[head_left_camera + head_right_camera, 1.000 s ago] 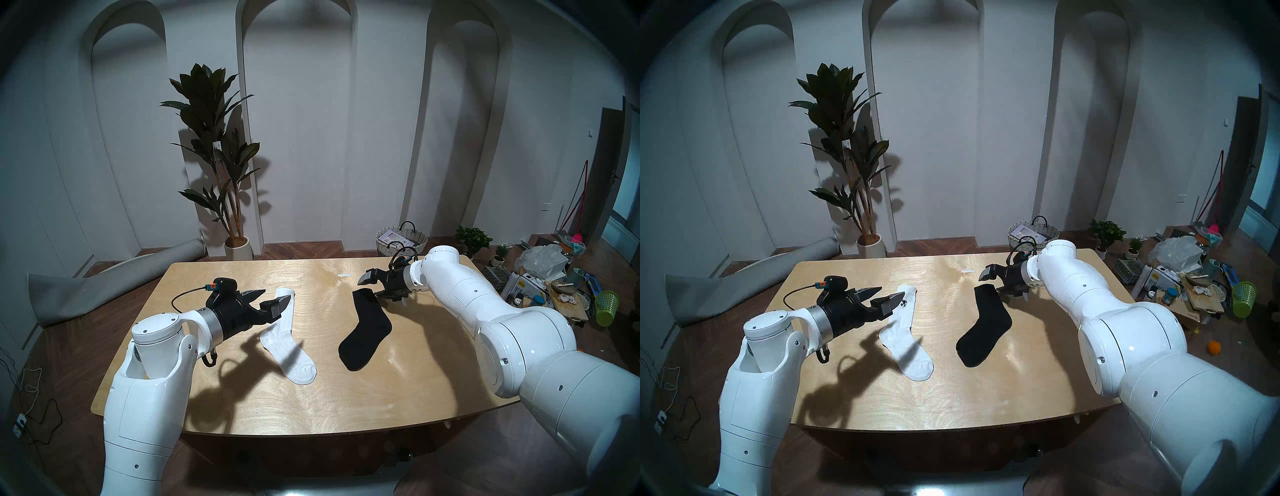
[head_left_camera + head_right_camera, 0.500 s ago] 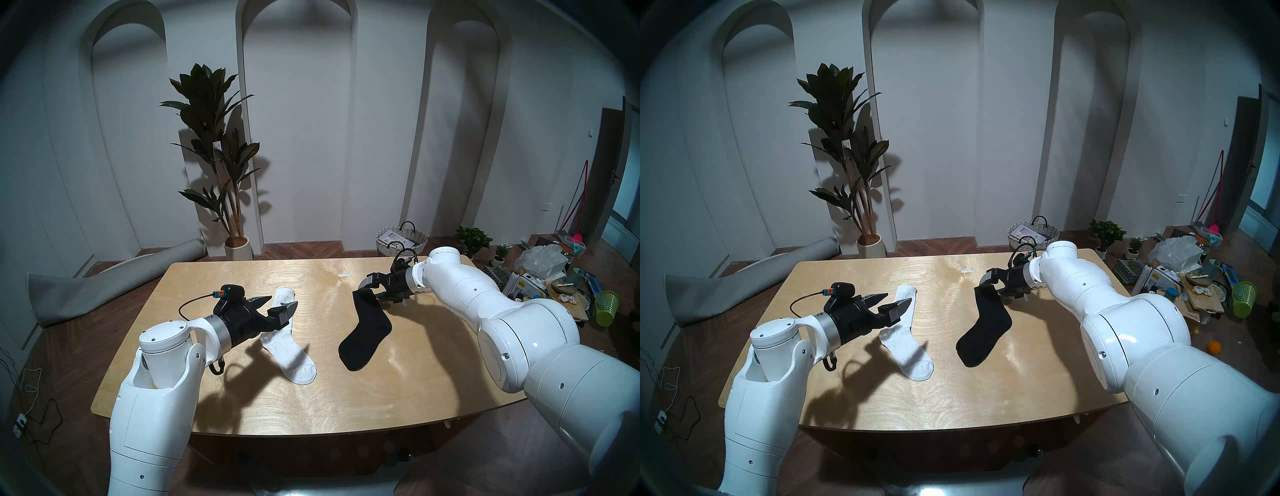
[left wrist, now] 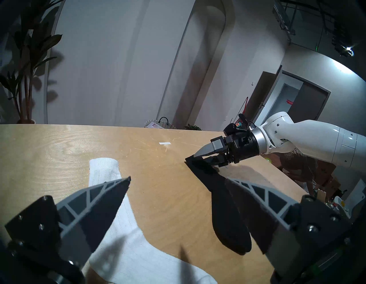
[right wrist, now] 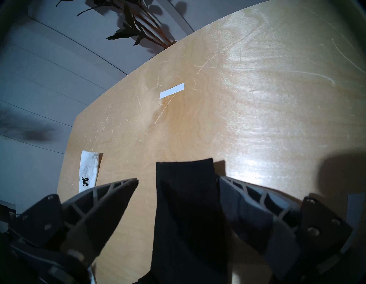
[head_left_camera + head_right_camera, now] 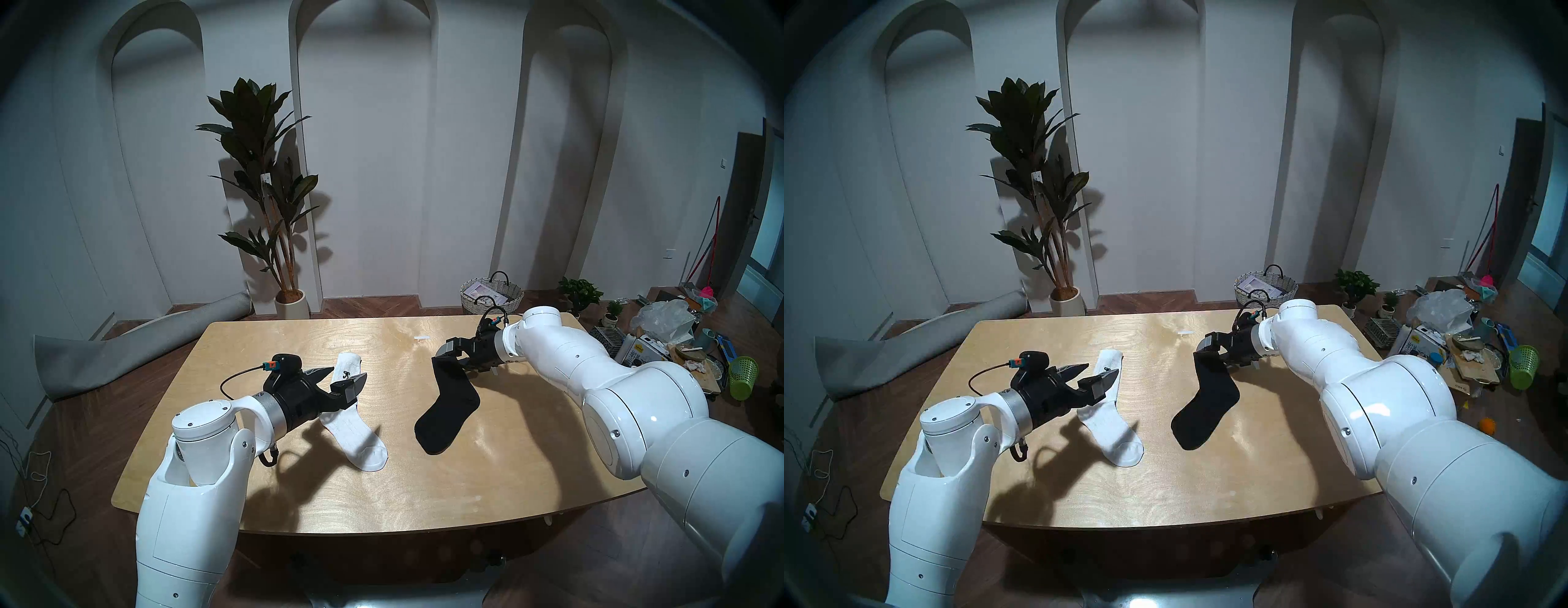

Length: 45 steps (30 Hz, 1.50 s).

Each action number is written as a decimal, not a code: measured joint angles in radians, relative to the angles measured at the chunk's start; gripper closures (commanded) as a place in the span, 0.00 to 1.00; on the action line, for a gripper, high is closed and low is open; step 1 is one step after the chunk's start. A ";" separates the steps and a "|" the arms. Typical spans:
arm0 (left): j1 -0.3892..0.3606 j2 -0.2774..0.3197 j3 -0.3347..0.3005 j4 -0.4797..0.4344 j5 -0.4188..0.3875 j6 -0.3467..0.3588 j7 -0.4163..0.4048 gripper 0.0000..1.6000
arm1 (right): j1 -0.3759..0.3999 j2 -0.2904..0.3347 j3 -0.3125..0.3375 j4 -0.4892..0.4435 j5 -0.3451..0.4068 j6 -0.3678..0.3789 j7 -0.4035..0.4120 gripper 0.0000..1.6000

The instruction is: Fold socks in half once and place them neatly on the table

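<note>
Socks lying flat, unfolded on table [image 5: 297, 479]: white sock [image 5: 354, 416] at 9 o'clock, black sock [image 5: 450, 407] at 3. Both limp, light; cuffs best hold. Left gripper [image 5: 343, 379] hovering agape, empty. Right gripper [image 4: 178, 181] straddling black cuff, unclosed.
</note>
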 measured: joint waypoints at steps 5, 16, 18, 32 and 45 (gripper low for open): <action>0.009 -0.002 -0.005 -0.006 -0.002 0.000 0.009 0.00 | 0.004 -0.006 -0.009 0.013 -0.004 -0.019 0.012 0.52; 0.015 -0.008 -0.007 -0.008 -0.009 -0.001 0.019 0.00 | 0.003 -0.014 -0.027 0.058 -0.012 -0.050 0.046 1.00; 0.014 -0.010 -0.006 -0.008 -0.010 -0.001 0.017 0.00 | 0.005 -0.014 -0.029 0.065 -0.012 -0.057 0.056 1.00; 0.013 -0.018 -0.008 -0.007 -0.015 -0.006 0.016 0.00 | 0.018 -0.007 -0.013 0.109 -0.005 -0.070 0.104 1.00; 0.015 -0.028 -0.019 -0.006 -0.019 -0.012 0.016 0.00 | 0.063 -0.001 0.033 0.109 0.018 -0.091 0.061 1.00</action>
